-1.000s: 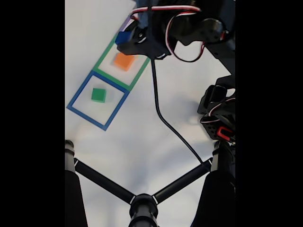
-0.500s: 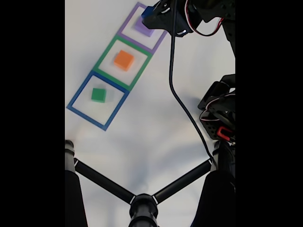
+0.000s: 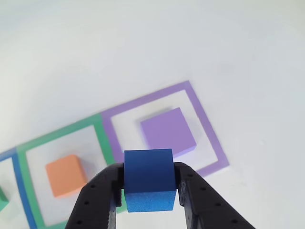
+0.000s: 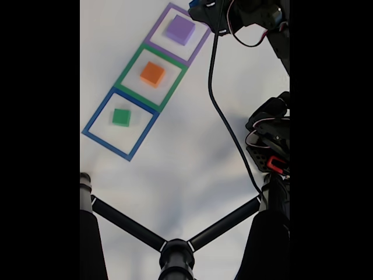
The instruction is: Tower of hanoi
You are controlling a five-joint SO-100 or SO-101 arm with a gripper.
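My gripper [image 3: 148, 191] is clamped on the blue cube [image 3: 148, 179], 1 finger against each side face, holding it clear of the white table [image 3: 143, 43]. The cube has no long axis; its top face is level and its front face points toward the camera. In the other view it hangs just in front of the purple cube [image 3: 167, 131], which lies inside the purple square outline [image 3: 208, 129]. The orange cube [image 3: 64, 174] lies in the green outline [image 3: 100, 138]. In the fixed view, the green cube [image 4: 121, 117] lies in the blue outline [image 4: 96, 116].
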